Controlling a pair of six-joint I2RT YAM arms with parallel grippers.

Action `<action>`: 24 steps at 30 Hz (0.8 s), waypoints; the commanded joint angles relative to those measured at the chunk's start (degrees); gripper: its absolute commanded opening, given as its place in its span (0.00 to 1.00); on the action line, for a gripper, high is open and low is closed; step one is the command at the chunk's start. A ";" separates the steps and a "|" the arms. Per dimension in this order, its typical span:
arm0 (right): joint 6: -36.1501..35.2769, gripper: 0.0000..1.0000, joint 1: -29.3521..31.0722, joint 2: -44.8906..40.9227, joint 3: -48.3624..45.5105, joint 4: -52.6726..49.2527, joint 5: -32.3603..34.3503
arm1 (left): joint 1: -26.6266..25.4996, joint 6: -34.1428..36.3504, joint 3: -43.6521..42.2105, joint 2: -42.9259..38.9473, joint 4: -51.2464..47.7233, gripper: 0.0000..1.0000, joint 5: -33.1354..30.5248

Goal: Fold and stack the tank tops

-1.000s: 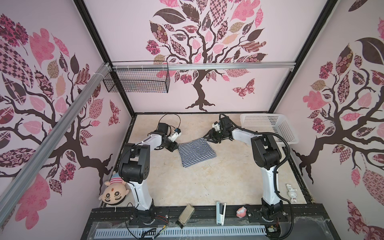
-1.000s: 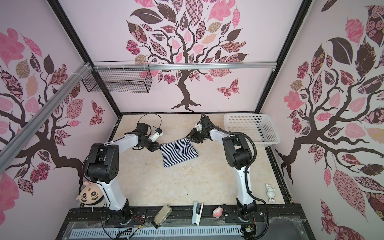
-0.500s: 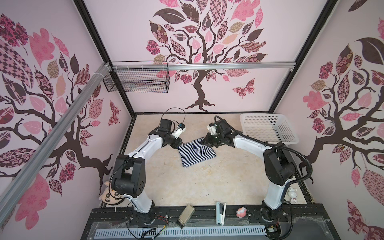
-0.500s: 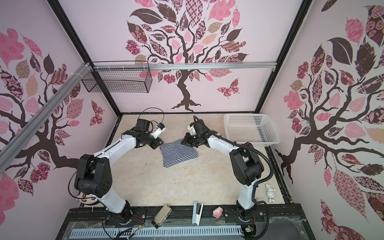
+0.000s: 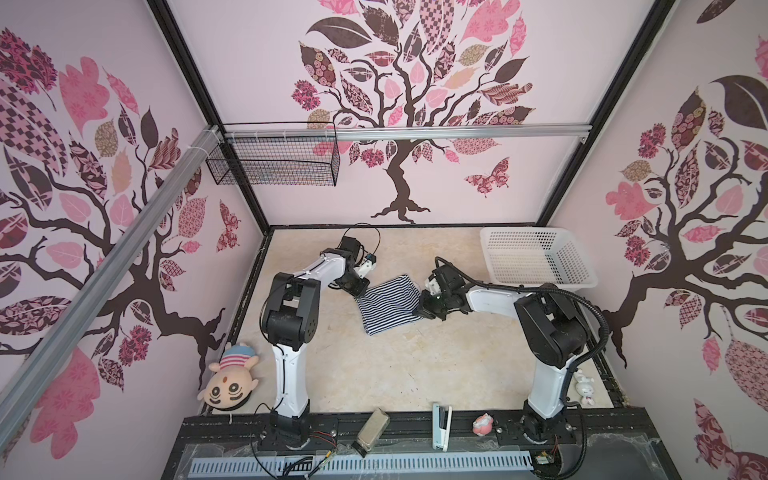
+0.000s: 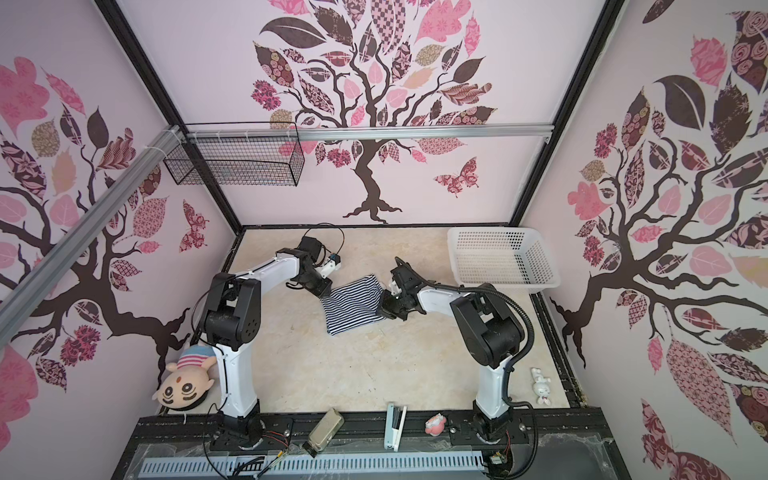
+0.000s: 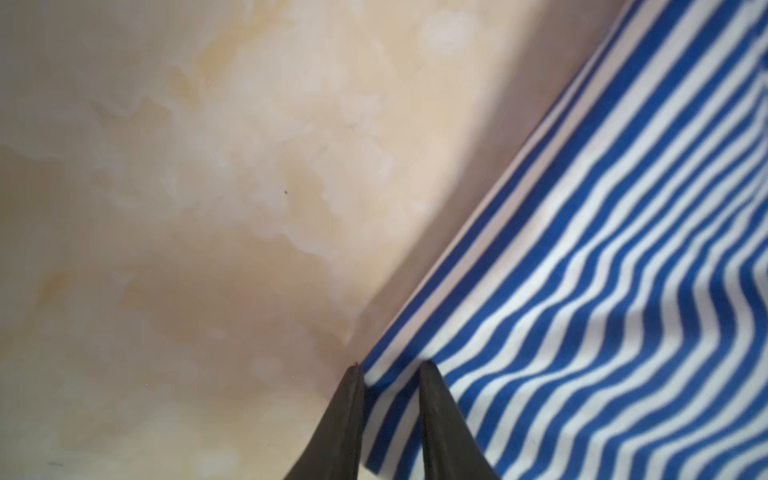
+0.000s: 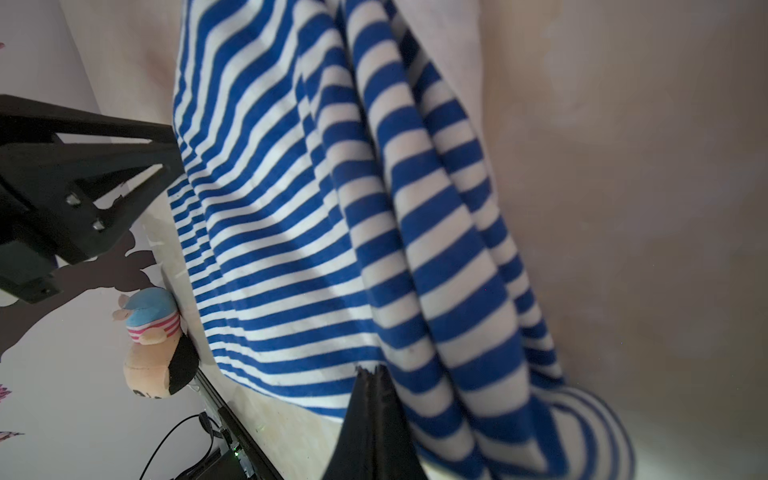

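On the beige marbled tabletop [image 5: 415,374], between the arms, the striped tank top [image 5: 388,307] lies partly folded. The left gripper [image 7: 390,365] is open over one corner; the right gripper [image 8: 370,370] is clamped tight on the opposite edge, where cloth bunches

On the table [image 5: 395,374] you have a white plastic basket [image 5: 579,266] at two o'clock and a plush doll [image 5: 228,382] at eight. At six lie a tan case [image 5: 372,426], a stapler [image 5: 441,419] and a pink toy [image 5: 483,424]. At four lies a white rabbit figure [image 5: 585,384].
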 commanded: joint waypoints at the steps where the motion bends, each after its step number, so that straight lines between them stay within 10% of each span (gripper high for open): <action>1: 0.86 0.04 1.08 1.10 0.73 -2.04 1.64 | 0.40 -1.07 1.38 0.60 -2.64 0.27 -5.55; 11: -4.10 0.20 2.05 -0.24 15.41 -9.60 5.53 | -0.57 -1.52 -6.32 -18.59 -2.16 0.29 5.63; 24: -2.61 0.18 0.40 18.01 33.38 -11.97 4.30 | -5.76 1.96 -19.01 -19.77 -4.19 0.29 14.35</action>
